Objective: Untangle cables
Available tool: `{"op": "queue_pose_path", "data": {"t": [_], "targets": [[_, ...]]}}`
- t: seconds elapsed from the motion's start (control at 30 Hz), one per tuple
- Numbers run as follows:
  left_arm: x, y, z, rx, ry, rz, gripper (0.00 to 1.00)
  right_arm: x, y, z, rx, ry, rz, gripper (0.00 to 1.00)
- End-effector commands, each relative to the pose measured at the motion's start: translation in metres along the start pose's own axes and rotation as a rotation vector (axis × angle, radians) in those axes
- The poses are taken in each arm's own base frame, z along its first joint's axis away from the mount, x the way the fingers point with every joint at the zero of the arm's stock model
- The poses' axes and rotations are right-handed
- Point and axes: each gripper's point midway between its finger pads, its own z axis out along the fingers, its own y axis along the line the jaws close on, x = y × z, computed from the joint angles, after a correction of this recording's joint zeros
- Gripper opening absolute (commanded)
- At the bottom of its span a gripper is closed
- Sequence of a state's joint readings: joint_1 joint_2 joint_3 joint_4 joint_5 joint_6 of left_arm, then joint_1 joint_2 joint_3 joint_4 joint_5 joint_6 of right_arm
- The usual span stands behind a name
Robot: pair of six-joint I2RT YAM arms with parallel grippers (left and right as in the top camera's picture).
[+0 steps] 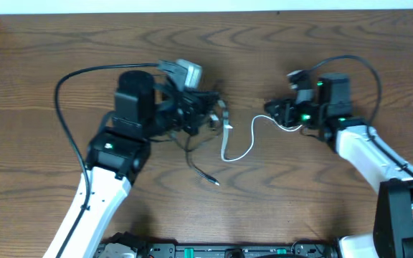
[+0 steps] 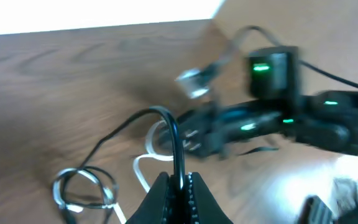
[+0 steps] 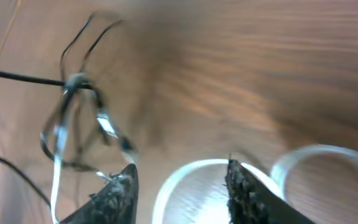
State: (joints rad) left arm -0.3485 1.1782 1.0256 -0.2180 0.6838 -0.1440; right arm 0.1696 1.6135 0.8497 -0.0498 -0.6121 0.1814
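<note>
The left gripper (image 2: 178,182) pinches the thin, limp black cord (image 2: 174,140) while the right gripper (image 3: 180,183), fingers (image 3: 244,193) spread, straddles the light, floppy white cord (image 3: 191,165), best grasped mid-loop.

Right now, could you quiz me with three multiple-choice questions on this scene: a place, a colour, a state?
1. Where on the table does the white cable lie? A) near the middle B) at the left edge C) in a far corner
2. What colour is the cable pinched by the left fingers? A) white B) black C) red
3. How do the right fingers stand? A) pressed shut B) apart C) out of view
Answers: 1 A, overhead it runs mid-table; 2 B, a black cable rises from the shut fingers; 3 B, a gap shows between them.
</note>
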Motion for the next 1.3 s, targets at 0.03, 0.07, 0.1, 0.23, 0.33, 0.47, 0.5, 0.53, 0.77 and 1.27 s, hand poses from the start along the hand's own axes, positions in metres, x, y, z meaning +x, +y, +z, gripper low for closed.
{"op": "queue_pose_path", "data": {"t": [0.03, 0.07, 0.1, 0.23, 0.33, 0.47, 0.5, 0.53, 0.77, 1.27], "targets": [[-0.002, -0.032, 0.009, 0.101, -0.003, 0.086, 0.08, 0.007, 0.022, 0.015, -0.022, 0.024, -0.096, 0.47], [-0.001, -0.036, 0.01, 0.112, -0.001, 0.092, 0.08, 0.008, 0.028, 0.017, -0.034, 0.026, -0.107, 0.47], [0.0, -0.039, 0.011, 0.119, 0.001, 0.095, 0.07, 0.008, 0.033, 0.019, -0.045, 0.027, -0.119, 0.48], [0.002, -0.045, 0.013, 0.133, 0.009, 0.1, 0.07, 0.011, 0.047, 0.024, -0.073, 0.033, -0.147, 0.48], [0.002, -0.045, 0.013, 0.133, 0.009, 0.1, 0.07, 0.015, 0.052, 0.026, -0.082, 0.045, -0.154, 0.45], [0.002, -0.045, 0.013, 0.133, 0.009, 0.1, 0.08, 0.02, 0.061, 0.027, -0.114, 0.061, -0.161, 0.45], [0.002, -0.044, 0.013, 0.131, 0.009, 0.1, 0.07, 0.02, 0.062, 0.027, -0.116, 0.062, -0.161, 0.45], [0.002, -0.043, 0.013, 0.125, 0.008, 0.1, 0.08, 0.02, 0.062, 0.027, -0.121, 0.063, -0.161, 0.45], [0.005, -0.026, 0.014, 0.026, 0.015, 0.081, 0.08, 0.025, 0.077, 0.025, -0.209, 0.083, -0.159, 0.45], [0.003, -0.02, 0.014, -0.006, 0.007, 0.082, 0.08, 0.071, 0.056, 0.019, -0.106, 0.268, -0.029, 0.33]]}}
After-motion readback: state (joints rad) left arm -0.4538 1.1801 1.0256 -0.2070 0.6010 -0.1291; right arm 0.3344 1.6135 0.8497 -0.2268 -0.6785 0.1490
